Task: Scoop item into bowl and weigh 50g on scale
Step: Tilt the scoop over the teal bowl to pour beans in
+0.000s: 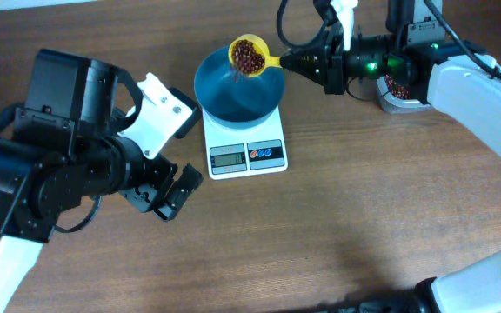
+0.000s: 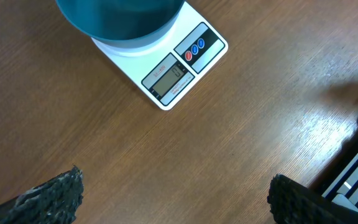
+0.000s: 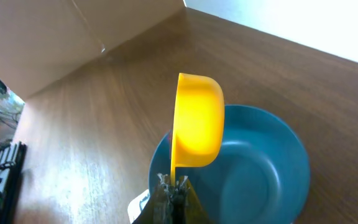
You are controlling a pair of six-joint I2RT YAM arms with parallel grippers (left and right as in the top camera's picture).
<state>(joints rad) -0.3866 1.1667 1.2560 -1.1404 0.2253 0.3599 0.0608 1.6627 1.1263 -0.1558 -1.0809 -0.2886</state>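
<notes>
While above bowl [image 1: 233, 103], scoop [image 1: 271, 60] full of beans [image 1: 249, 58]

Overhead is lit evenly; soft shadows are cast on the table [image 1: 364, 226] at bottom. In right wrist view, top-right corner is blown out white & yellow scoop [image 3: 197, 121] is overexposed. Left wrist view is sharp at centre; left fingertips [image 2: 51, 199] are seen dark, blurred.

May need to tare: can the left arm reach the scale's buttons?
Probably yes: left gripper is open left of the scale, bare table between, and the bowl leaves the buttons uncovered.
</notes>
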